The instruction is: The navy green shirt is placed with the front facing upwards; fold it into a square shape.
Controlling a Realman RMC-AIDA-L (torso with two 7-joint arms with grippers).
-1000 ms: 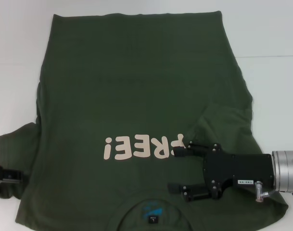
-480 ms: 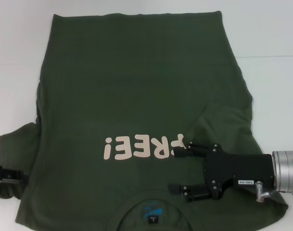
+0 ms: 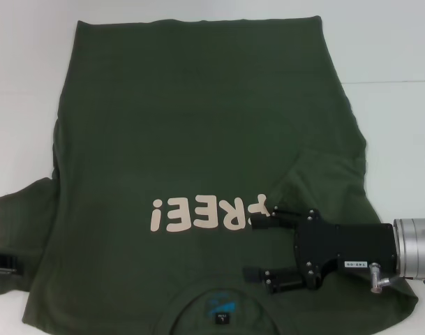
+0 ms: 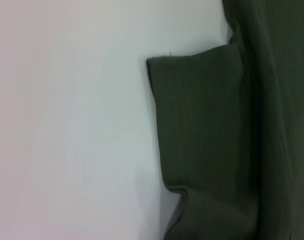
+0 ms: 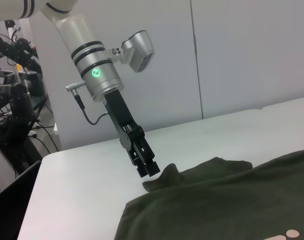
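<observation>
A: Head view first. We record the shirt [image 3: 198, 174] spread flat over the white table [image 3: 393, 42], filling most of the frame, collar at the bottom centre and the cream lettering [image 3: 209, 213] in the lower middle. What differs from half a second ago?

B: We note two changes. The left gripper [image 3: 4, 265], at the lower left edge of the frame, has slid outward toward that edge. Less of it shows now than before. The left sleeve's lower corner has shifted outward and is rumpled.

A: Do we confirm its grip?

B: In the right wrist view the left gripper [image 5: 151, 170] sits at the raised edge of the sleeve [image 5: 164, 180], fingers wide apart. We cannot tell whether cloth lies between them.

A: And the other arm?

B: The right gripper [image 3: 262, 246], lower right of the head view, has not moved. Its jaws stand well apart, flat over the cloth beside the last letter, holding nothing. The right sleeve [image 3: 324, 181] is already turned inward.

A: Meaning for the task?

B: We judge the left-sleeve fold not yet done. The outward drift suggests repositioning at the sleeve edge, not folding.
</observation>
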